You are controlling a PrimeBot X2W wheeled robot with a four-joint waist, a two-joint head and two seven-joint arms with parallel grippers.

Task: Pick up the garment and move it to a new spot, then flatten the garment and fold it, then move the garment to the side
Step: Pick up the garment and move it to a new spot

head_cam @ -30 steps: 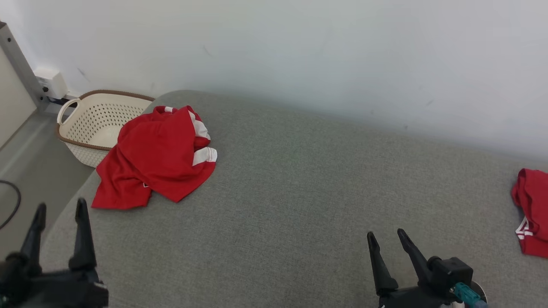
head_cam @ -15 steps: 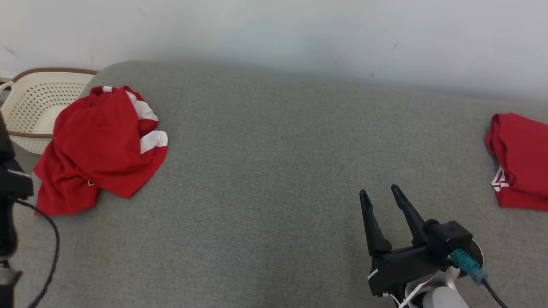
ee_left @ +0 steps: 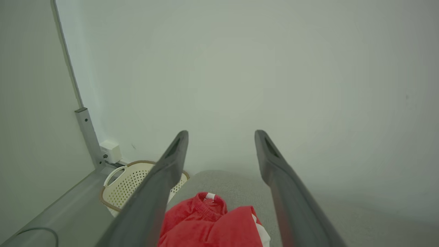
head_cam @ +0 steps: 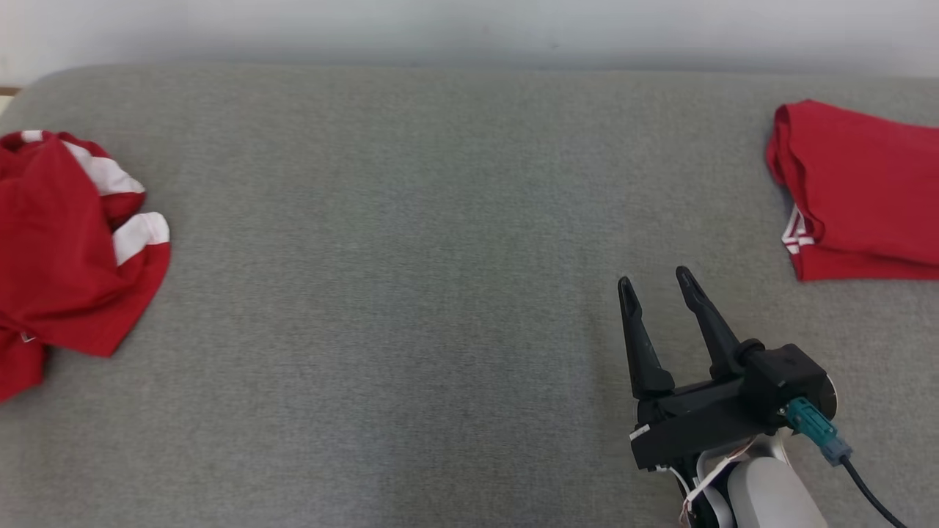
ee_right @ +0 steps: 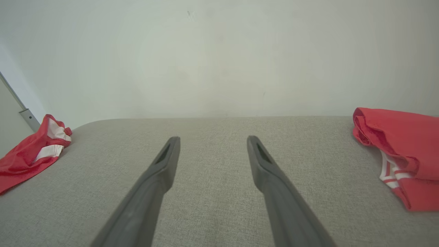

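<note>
One crumpled garment (head_cam: 66,249) lies heaped, collar toward the wall (head_cam: 469,26).

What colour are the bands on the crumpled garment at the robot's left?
White bands on the red crumpled garment; head view shows it best.

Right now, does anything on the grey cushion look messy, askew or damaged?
Only the crumpled red garment at the left end: it lies bunched in a heap, its white bands twisted on top. The folded red garment at the right end lies flat and tidy. No damage or spill shows on the cushion.
</note>
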